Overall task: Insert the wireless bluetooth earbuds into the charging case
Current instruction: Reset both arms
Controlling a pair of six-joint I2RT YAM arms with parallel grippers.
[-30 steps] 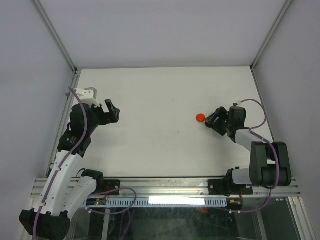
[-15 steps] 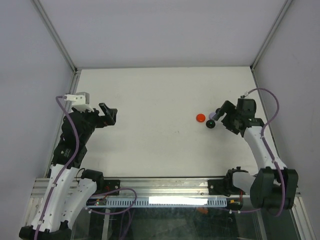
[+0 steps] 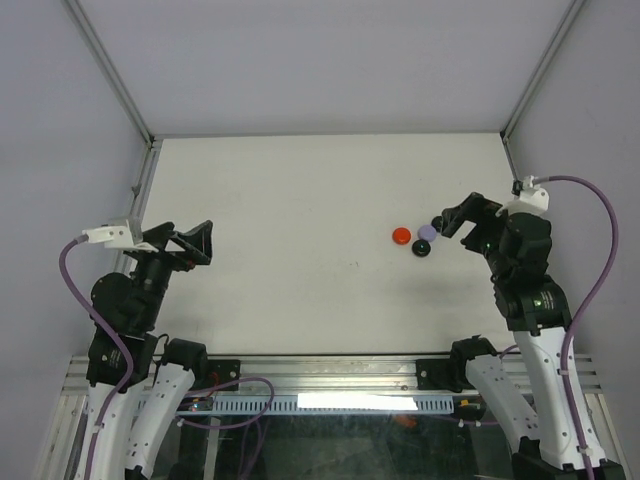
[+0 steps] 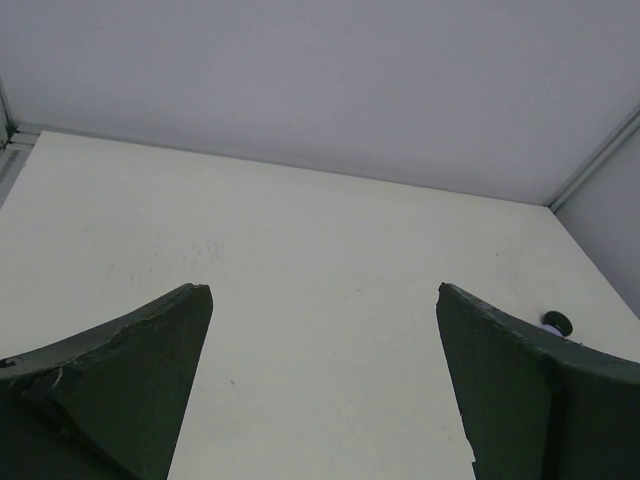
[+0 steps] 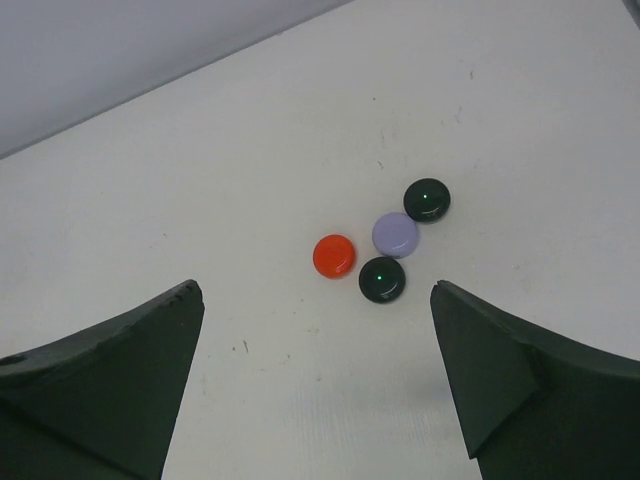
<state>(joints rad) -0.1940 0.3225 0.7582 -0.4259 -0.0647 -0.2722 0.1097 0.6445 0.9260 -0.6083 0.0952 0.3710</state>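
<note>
Since the earlier frame the right arm has lifted off the cluster and drawn back toward the right edge of the counter (image 3: 300, 190), uncovering three cases it had hidden, and the left arm has pulled back toward the near-left corner. The left end effector (image 4: 322, 290) hangs with jaws fully spread and nothing between them. The right end effector (image 5: 315, 287) is equally wide and empty, clear of the cluster. The four round charging cases lie closed near the right edge, about mid-depth. From near to far they are the near black case (image 5: 382, 280), the red case (image 5: 334, 256), the lavender case (image 5: 395, 234) and the far black case (image 5: 427, 199). The lavender case touches both black ones, while the red one lies just beside them. No loose earbuds are visible in any view, and whether any sit inside cannot be told. The cases appear to be light, rigid, smooth discs likely to slide, so grip one across the rim. Any bud would be tiny and easily dropped, and is best pinched by its stem.
</note>
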